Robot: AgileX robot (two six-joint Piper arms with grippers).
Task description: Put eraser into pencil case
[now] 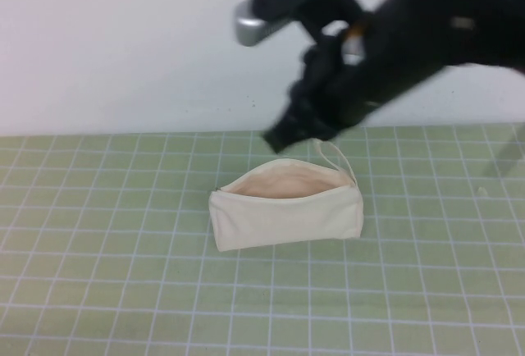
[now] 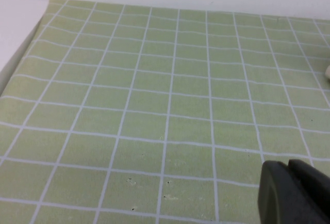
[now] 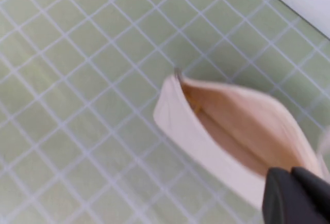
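Note:
The cream pencil case (image 1: 285, 207) lies on the green grid mat, zip open, peach lining showing, loop strap (image 1: 336, 157) at its right end. It also shows in the right wrist view (image 3: 227, 131), mouth open. No eraser shows in any view. My right gripper (image 1: 276, 138) hangs in the air just behind the case's open mouth. In the right wrist view its dark fingers (image 3: 291, 175) are together with nothing between them. My left gripper (image 2: 286, 168) is shut and empty above bare mat. It is out of the high view.
The green grid mat (image 1: 123, 233) covers the table and ends at a white wall behind. In the left wrist view the mat's edge (image 2: 20, 53) meets a white surface. A pale scrap (image 2: 327, 72) shows at that view's edge.

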